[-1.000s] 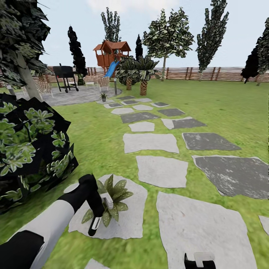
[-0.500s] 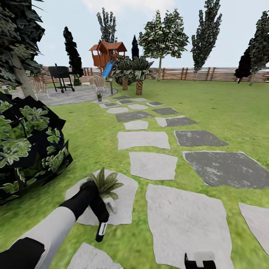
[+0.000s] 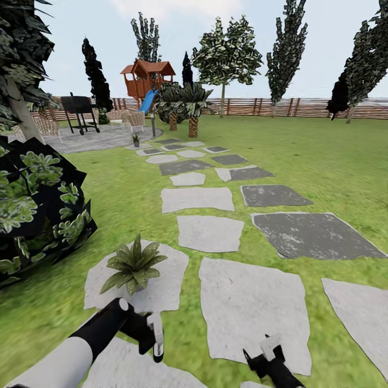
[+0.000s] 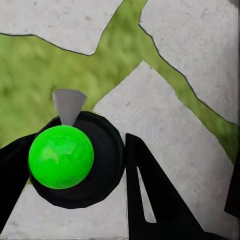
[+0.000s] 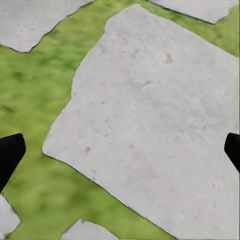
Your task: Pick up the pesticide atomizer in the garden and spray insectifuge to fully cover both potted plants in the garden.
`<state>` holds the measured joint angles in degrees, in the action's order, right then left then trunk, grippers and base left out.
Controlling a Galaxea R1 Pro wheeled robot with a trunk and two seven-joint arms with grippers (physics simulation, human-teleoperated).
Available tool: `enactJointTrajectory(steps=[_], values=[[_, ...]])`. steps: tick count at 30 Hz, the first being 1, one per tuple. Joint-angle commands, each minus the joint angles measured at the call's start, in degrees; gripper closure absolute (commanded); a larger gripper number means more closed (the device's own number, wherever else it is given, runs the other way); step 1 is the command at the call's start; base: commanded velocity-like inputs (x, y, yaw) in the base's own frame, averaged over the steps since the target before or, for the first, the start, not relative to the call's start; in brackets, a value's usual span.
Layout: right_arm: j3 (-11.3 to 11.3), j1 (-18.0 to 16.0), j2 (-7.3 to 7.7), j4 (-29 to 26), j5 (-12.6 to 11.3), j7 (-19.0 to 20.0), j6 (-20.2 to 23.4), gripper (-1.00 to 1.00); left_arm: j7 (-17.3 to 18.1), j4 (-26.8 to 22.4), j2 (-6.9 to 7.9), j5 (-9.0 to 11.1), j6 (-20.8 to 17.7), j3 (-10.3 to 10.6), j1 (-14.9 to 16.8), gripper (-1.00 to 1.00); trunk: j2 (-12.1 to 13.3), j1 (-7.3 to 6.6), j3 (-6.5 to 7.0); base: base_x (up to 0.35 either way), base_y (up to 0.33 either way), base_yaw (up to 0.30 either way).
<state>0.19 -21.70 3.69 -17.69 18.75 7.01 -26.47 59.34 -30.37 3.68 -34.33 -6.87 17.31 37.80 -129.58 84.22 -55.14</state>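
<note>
A: Status check. Where is the pesticide atomizer point(image 3: 157, 338)?

B: It is held in the left hand point(image 3: 151, 339), lower left of the head view, nozzle end pointed up. In the left wrist view its green round top point(image 4: 61, 156) is seen clamped between the black fingers point(image 4: 150, 195). Pickup is judged done.

A: Right hand point(image 3: 268, 353)?

B: Seen at the bottom edge, right of centre. It is released, nothing held; in the right wrist view the fingertips point(image 5: 10, 155) sit far apart at the frame edges over a stepping stone point(image 5: 150, 125).

A: Plants?

B: The near potted plant point(image 3: 132, 264) is seen on a pale stone point(image 3: 167, 280) just above the left hand, apart from the atomizer. A second potted plant point(image 3: 135, 139) is seen far off, upper left, by the patio point(image 3: 97, 137) edge. Whether the near one is already covered cannot be told; no spray is visible.

A: Remaining?

B: The far plant is judged unsprayed, being well out of reach. A drive up the stone path is needed.
</note>
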Motion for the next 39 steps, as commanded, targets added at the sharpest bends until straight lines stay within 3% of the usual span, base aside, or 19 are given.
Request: enactJointTrajectory(steps=[1, 3, 6, 8, 13, 20, 21, 25, 31, 33, 35, 36, 39], values=[[0.0, 0.0, 0.93, -2.6, 1.3, 5.4, 1.9, -1.00, 0.3, 0.0, 0.05, -0.2, -0.6, 0.3, 0.1, 1.00, 0.0, -0.01, -0.06, -0.007, -0.004, 0.000], [0.0, -0.1, 2.38, -6.8, 2.7, 14.5, 5.5, -1.00, 0.4, 0.1, 0.02, -2.3, -0.6, 0.4, 0.1, 1.00, 0.0, -0.01, -0.06, -0.003, -0.002, 0.000], [0.0, -0.4, 3.46, -12.2, 3.3, 23.7, 8.1, -1.00, 0.6, 0.1, -0.16, -6.3, -0.5, 0.4, 0.2, 1.00, 0.0, -0.01, -0.06, 0.000, 0.000, 0.000], [0.0, -0.4, 3.83, -15.2, 4.5, 26.4, 8.7, -1.00, 0.7, 0.1, -0.23, -7.6, -0.4, 0.4, 0.2, 1.00, 0.0, -0.01, -0.06, 0.000, 0.000, 0.000], [0.0, -0.5, 3.92, -16.7, 9.0, 29.3, 8.9, -1.00, 0.7, 0.1, -0.38, -8.0, -0.3, 0.6, 0.2, 1.00, 0.0, -0.01, -0.06, 0.000, 0.000, 0.000], [0.2, -0.5, 2.95, -18.0, 9.9, 32.9, 9.0, -1.00, 0.6, 0.2, -0.81, -8.0, -0.3, 0.5, 0.1, 1.00, 0.0, -0.01, -0.06, 0.000, 0.000, 0.000], [0.7, -0.5, 2.49, -18.1, 9.9, 33.4, 9.0, 1.00, 0.6, 0.3, -0.88, -8.0, -0.3, 0.4, 0.1, 1.00, 0.0, -0.01, -0.06, 0.000, 0.000, 0.000], [3.1, -0.5, 1.73, -18.6, 9.8, 37.5, 8.9, 1.00, 0.6, 0.7, -1.08, -8.1, -0.3, 0.4, 0.1, 1.00, 0.0, -0.01, -0.06, 0.000, 0.000, 0.000], [3.5, -0.5, -0.71, -21.0, 9.9, 38.1, 8.9, 1.00, 0.6, 0.8, -2.72, -8.9, -0.6, 0.6, 0.1, 1.00, 0.0, -0.01, -0.06, 0.000, 0.000, 0.000], [3.6, -0.5, -1.94, -22.1, 10.3, 38.2, 8.9, 1.00, 0.6, 0.7, -3.11, -9.0, -0.9, 2.6, 0.1, 1.00, 0.0, -0.01, -0.06, 0.000, 0.000, 0.000], [5.8, -0.5, -3.00, -22.8, 11.9, 38.2, 8.9, 1.00, 0.5, 0.7, -3.26, -9.0, -1.2, 4.9, 0.1, 1.00, 0.0, -0.01, -0.06, 0.000, 0.000, 0.000], [7.5, -0.5, -3.33, -23.0, 12.3, 38.2, 8.9, 1.00, 0.4, 0.6, -3.36, -9.0, -1.3, 5.5, 0.1, 1.00, 0.0, -0.01, -0.06, 0.000, 0.000, 0.000], [9.5, -0.5, -3.75, -23.6, 12.7, 38.2, 9.0, 1.00, 0.3, 0.5, -3.79, -9.0, -1.4, 6.0, 0.1, 1.00, 0.0, -0.01, -0.06, 0.000, 0.000, 0.000]])
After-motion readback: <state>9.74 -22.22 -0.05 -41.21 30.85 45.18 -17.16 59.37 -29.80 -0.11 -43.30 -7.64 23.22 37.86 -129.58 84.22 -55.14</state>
